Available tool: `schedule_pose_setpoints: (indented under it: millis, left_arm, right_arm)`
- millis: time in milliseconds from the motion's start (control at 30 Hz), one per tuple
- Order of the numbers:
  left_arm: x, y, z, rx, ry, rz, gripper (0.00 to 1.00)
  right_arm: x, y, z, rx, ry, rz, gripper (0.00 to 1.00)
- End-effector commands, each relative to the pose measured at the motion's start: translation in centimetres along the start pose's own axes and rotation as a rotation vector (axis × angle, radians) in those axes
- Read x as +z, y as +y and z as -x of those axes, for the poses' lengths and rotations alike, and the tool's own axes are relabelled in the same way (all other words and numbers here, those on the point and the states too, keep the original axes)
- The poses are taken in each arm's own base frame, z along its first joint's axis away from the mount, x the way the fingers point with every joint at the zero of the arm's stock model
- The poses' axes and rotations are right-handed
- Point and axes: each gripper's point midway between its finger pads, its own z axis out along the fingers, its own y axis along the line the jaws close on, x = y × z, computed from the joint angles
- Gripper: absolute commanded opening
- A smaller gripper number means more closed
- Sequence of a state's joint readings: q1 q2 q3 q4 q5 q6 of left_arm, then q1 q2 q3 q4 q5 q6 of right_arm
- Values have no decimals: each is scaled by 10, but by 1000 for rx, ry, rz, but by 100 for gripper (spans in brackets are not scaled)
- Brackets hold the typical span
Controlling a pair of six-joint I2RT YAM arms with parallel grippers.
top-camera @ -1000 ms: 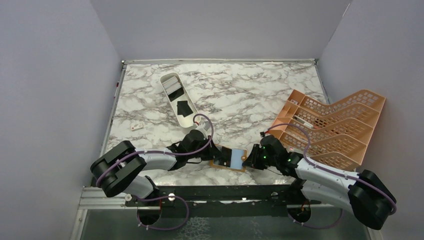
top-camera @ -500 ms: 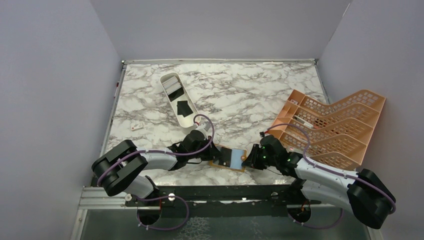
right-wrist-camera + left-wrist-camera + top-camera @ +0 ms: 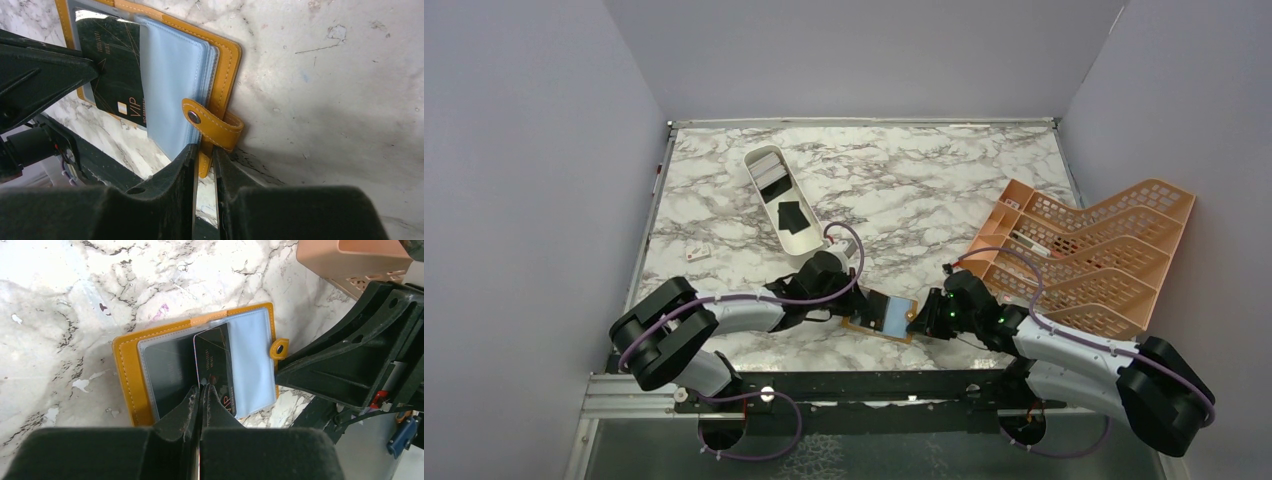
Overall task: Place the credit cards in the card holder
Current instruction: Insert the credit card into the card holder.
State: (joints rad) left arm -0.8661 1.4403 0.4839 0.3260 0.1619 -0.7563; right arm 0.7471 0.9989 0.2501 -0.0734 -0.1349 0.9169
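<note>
**A:** How are the 2 arms posed?

**B:** Both lie low over the marble-patterned table (image 3: 944,190), reaching inward from their bases. The left gripper (image 3: 860,303) meets the card holder (image 3: 886,316) from its left side and the right gripper (image 3: 920,318) from its right. The holder lies open and flat between them, near the table's front edge.

**A:** And the fingers?

**B:** The left fingers (image 3: 180,412) are pressed together on the near end of 1 black card (image 3: 214,360). The right fingers (image 3: 175,175) pinch the holder's stitched edge, just beside its strap (image 3: 212,125).

**A:** What is it all made of?

**B:** The holder is tan-orange and leather-like, with pale stitching round the rim. Inside are thin pale blue sleeves (image 3: 170,75), and the strap has a round snap. The card is glossy black with fine gold lines and "VIP" lettering. 1 long edge of it lies under the sleeves.

**A:** Does any view add something?

**B:** Only the top view shows the white oval tray (image 3: 802,240) behind the left arm. It holds more credit cards (image 3: 791,215), some black and the others paler. That view also shows the orange lattice rack (image 3: 1094,255) at the right. Only the wrist views show the stitching, the lettering and the grips.
</note>
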Motion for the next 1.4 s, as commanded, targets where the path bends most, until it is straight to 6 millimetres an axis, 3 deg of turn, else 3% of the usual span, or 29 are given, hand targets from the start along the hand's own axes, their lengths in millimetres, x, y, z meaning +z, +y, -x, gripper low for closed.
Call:
schedule_pose_setpoints:
  millis: [0, 200, 400, 533, 800, 1367]
  left_arm:
    - [1, 20, -9, 51, 36, 92, 0]
    - [2, 18, -18, -40, 42, 75, 0]
    - [2, 15, -9, 32, 3, 81, 0]
    - [1, 10, -13, -9, 24, 62, 0]
    - [7, -2, -25, -53, 64, 26, 9]
    - [10, -29, -22, -66, 60, -32, 29]
  right_arm:
    - [1, -33, -26, 3, 79, -103, 23]
    - [2, -33, -27, 4, 84, -101, 23]
    - [2, -34, -27, 3, 84, -101, 23]
    - [2, -33, -26, 4, 83, -100, 23]
    - [4, -29, -24, 3, 82, -87, 23]
    - [4, -21, -14, -7, 55, -79, 23]
